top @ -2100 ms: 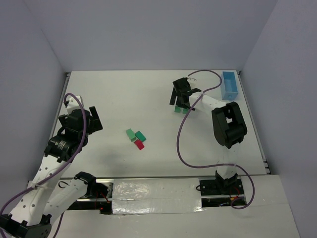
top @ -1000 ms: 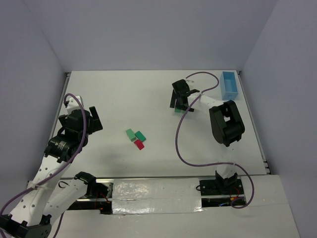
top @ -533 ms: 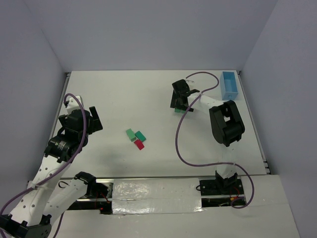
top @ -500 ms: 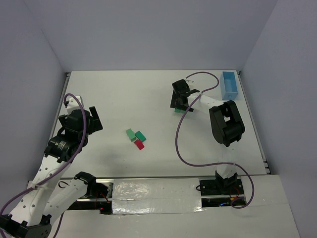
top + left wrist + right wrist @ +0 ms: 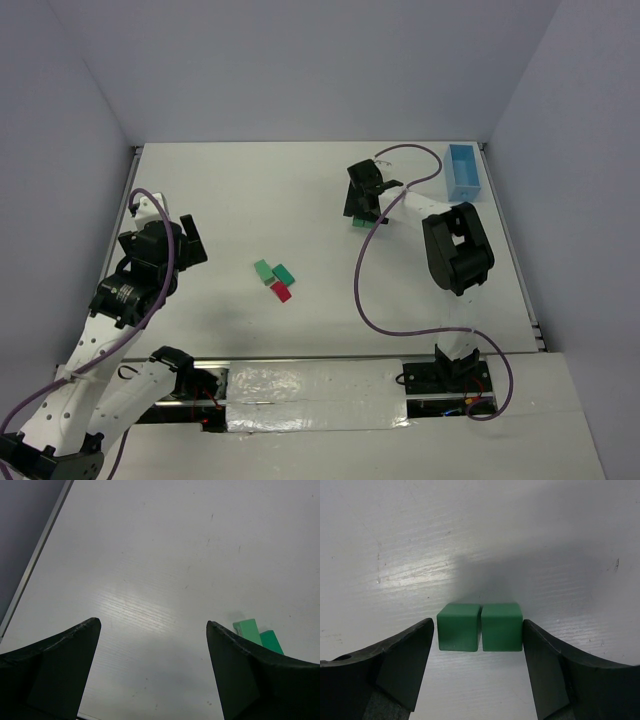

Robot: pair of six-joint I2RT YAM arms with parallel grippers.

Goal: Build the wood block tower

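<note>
**Right claw around a green pair: first pick, tower not started**

Your white table [image 5: 250, 190] has no stack anywhere on it. My read is that the tower is not begun and this is the first pick.

The right arm [image 5: 455, 250] reaches to the upper centre-right of the top view. The left arm [image 5: 130, 290] sits back at the left edge. The blue tray [image 5: 463, 172] is in the upper right corner, well apart from every block.

At the centre of the top view there is a loose cluster:
- a light green block [image 5: 264, 270]
- a green block [image 5: 285, 272] just beside it
- a red wedge [image 5: 281, 291] just below the two

All three lie flat and none is stacked.

Mid-frame in the right wrist view, the left cube [image 5: 459, 627] and right cube [image 5: 502, 627] sit side by side with a narrow gap between them.

The right gripper [image 5: 478, 624] has its jaws parted wide, one on each side of that pair.
- The right finger [image 5: 555, 670] is at or against the right cube.
- The left finger [image 5: 400, 665] shows a sliver of table before the left cube.
- There is no clamp yet as far as I can see, and nothing is lifted.

The left gripper [image 5: 152, 624] is spread fully and empty above bare table. The cluster's two greens sit at the lower right of its view.

Next, I think you squeeze evenly, lift straight up and carry the pair toward the cluster. The risk is that two cubes pinched in line may buckle or split apart.
</note>
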